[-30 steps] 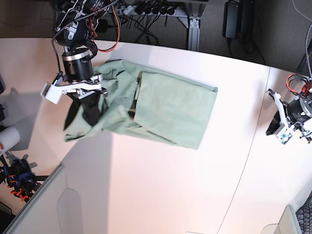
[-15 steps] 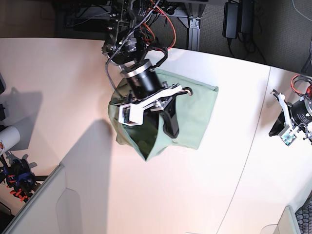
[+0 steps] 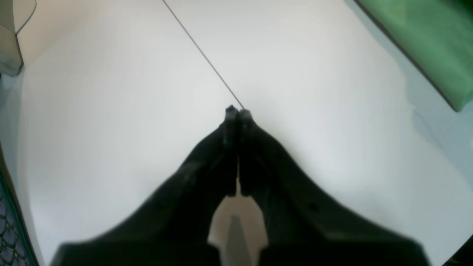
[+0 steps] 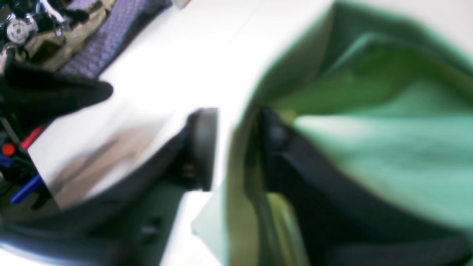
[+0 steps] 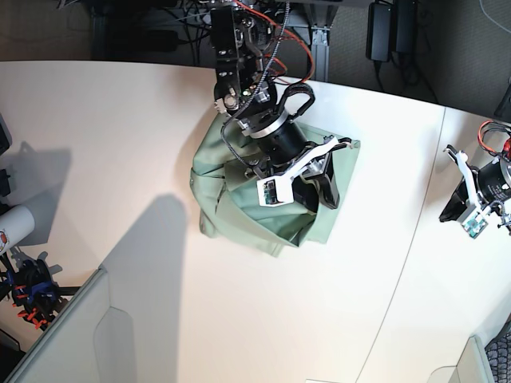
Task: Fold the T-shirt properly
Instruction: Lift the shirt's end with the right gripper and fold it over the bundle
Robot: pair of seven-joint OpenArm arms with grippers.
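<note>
**Inspector:** Where did the T-shirt lie at the time of inspection?

**Assessor:** It lay bunched on the white table, toward the far middle in the base view, partly doubled over itself with loose folds along its near edge. It was not flat or squared. The right gripper stood directly over it, toward the shirt's right-hand edge in that view.

**Inspector:** What was the state of that pincer?

**Assessor:** In the right wrist view its jaws stood apart, with a hanging fold of green cloth between them. A strip of bright table showed between one finger and the cloth, so the fold was judged not to be pinched. The picture was blurred, so finer detail could not be confirmed.

**Inspector:** And the other arm?

**Assessor:** The left gripper was closed on nothing, with its tips together over bare table. It was well apart from the shirt, and only a corner of green appeared at the edge of its view.

**Inspector:** What was the handling assessment?

**Assessor:** The fabric was judged light, thin and wholly limp. It would drape and slump rather than hold a crease, and could drag lower layers with it. A hold at a hem corner or shoulder seam, taking one layer only, was judged the soundest.
</note>
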